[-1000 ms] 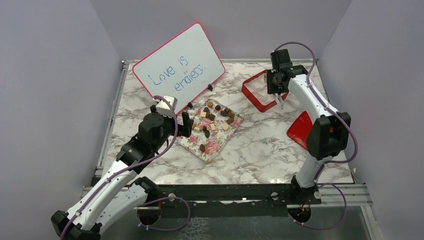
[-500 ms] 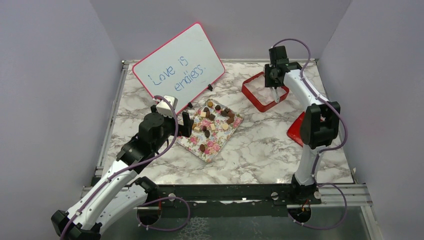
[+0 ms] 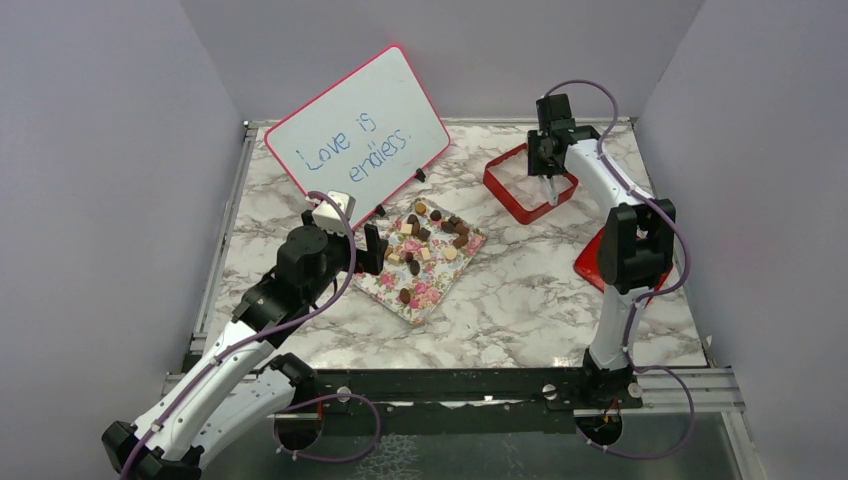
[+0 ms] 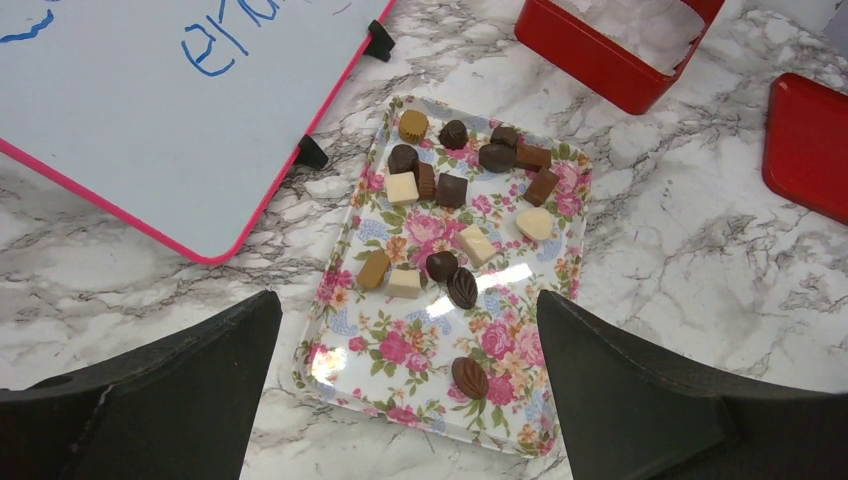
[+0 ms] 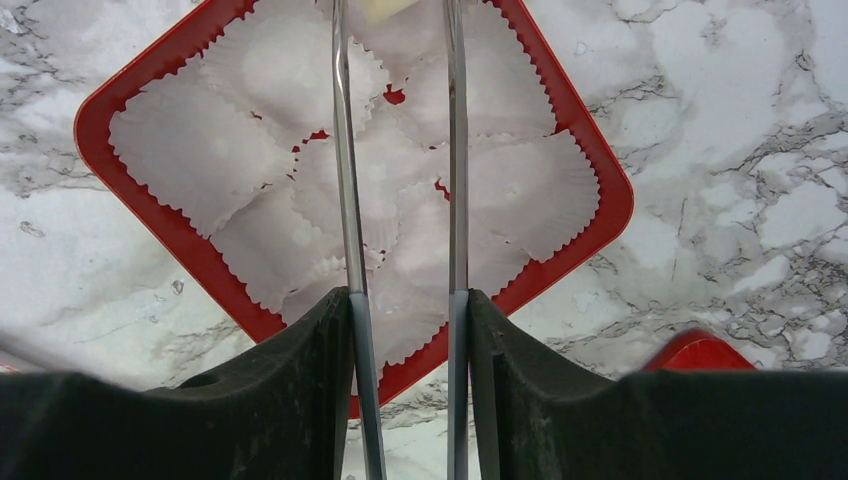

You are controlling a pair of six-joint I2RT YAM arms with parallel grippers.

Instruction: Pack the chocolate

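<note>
Several chocolate pieces, dark, mid-brown and cream, lie on the floral tray, also in the left wrist view. My left gripper is open and empty, its jaws wide apart above the tray's near end. My right gripper is shut on metal tongs and hovers over the red box. The box is lined with white paper cups. A cream piece shows between the tong tips at the frame's top edge.
A pink-framed whiteboard reading "Love is endless" stands at the back left, close to the tray. The red lid lies on the marble right of the tray, by the right arm. Purple walls enclose the table.
My right arm has shifted slightly back and down, holding the tongs over the box. The left arm and the tray have not moved.
</note>
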